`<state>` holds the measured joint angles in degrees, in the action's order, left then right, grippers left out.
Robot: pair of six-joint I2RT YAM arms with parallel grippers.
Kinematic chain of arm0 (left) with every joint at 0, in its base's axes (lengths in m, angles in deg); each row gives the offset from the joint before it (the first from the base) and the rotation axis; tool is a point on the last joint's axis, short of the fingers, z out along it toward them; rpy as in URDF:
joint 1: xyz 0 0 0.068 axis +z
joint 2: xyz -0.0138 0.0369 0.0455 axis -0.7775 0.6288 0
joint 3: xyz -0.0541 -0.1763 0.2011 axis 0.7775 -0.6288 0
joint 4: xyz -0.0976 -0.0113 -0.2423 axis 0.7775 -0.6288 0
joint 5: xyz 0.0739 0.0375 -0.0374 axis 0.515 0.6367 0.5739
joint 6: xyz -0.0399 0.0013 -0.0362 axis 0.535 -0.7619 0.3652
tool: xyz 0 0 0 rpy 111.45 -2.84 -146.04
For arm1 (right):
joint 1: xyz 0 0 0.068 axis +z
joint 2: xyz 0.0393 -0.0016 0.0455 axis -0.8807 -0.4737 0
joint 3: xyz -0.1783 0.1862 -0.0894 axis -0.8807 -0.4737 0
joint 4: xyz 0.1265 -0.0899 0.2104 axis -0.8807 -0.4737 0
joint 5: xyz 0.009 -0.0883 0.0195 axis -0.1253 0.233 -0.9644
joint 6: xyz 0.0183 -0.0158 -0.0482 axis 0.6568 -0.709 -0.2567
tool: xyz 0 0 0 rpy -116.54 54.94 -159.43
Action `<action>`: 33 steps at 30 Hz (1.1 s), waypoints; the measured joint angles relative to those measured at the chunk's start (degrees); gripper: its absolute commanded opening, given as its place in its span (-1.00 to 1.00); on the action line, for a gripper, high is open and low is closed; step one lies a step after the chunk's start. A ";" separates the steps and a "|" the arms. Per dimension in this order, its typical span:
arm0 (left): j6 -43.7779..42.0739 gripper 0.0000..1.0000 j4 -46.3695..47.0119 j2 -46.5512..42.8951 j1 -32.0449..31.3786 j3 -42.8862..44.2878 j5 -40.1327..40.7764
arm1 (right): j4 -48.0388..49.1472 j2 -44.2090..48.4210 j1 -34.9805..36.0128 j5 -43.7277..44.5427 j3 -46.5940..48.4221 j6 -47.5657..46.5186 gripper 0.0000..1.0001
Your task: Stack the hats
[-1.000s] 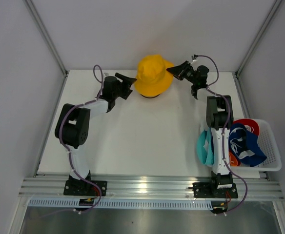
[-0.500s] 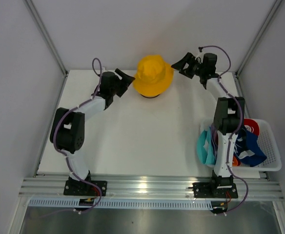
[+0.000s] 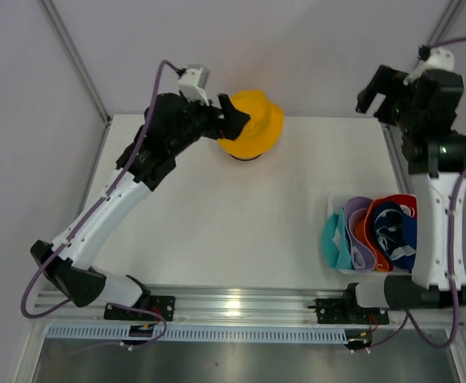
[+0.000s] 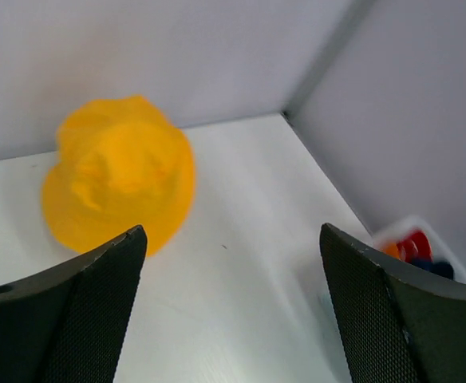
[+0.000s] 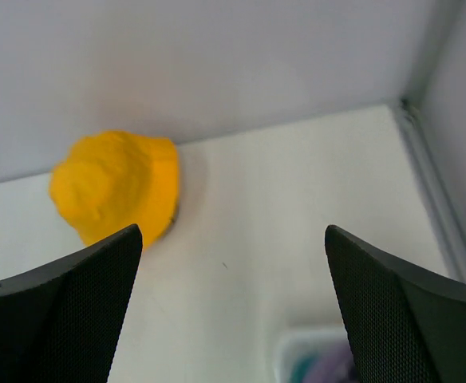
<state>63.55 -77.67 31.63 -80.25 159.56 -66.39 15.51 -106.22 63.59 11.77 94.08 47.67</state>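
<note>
A yellow hat (image 3: pixel 255 126) sits at the back middle of the table, on a small dark base. The left wrist view shows this hat (image 4: pixel 117 179) ahead to the left, and the right wrist view has it (image 5: pixel 117 185) at far left. My left gripper (image 3: pixel 234 118) hangs open above the table by the hat's left side, holding nothing (image 4: pixel 231 233). My right gripper (image 3: pixel 377 90) is raised high at the back right, open and empty (image 5: pixel 233 233). Teal (image 3: pixel 331 239), lavender (image 3: pixel 357 233), orange (image 3: pixel 374 231) and navy (image 3: pixel 396 231) hats lie bunched in the basket.
A white mesh basket (image 3: pixel 338 268) stands at the table's right edge, partly behind my right arm. It shows again at the right (image 4: pixel 412 227) of the left wrist view and at the bottom (image 5: pixel 297 343) of the right wrist view. Grey walls close the back and sides.
My right gripper has opened, left the yellow hat's brim and swung up to the back right. My left arm has risen beside the hat. The hat stays in place.
</note>
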 measured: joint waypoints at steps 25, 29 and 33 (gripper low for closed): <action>-1.88 0.79 -18.84 28.35 -44.26 21.05 7.34 | -19.74 37.73 -14.05 13.97 -38.58 9.27 0.99; 2.16 0.73 -19.15 32.50 -46.14 23.63 8.50 | -20.09 38.18 -10.19 16.31 -37.59 9.25 0.99; 5.46 0.67 -19.61 35.80 -46.97 23.98 8.72 | -20.28 38.01 -6.58 19.93 -35.41 9.27 0.99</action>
<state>69.01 -97.28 67.43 -127.22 183.54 -57.67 -4.77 -68.21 57.01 31.71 58.67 56.94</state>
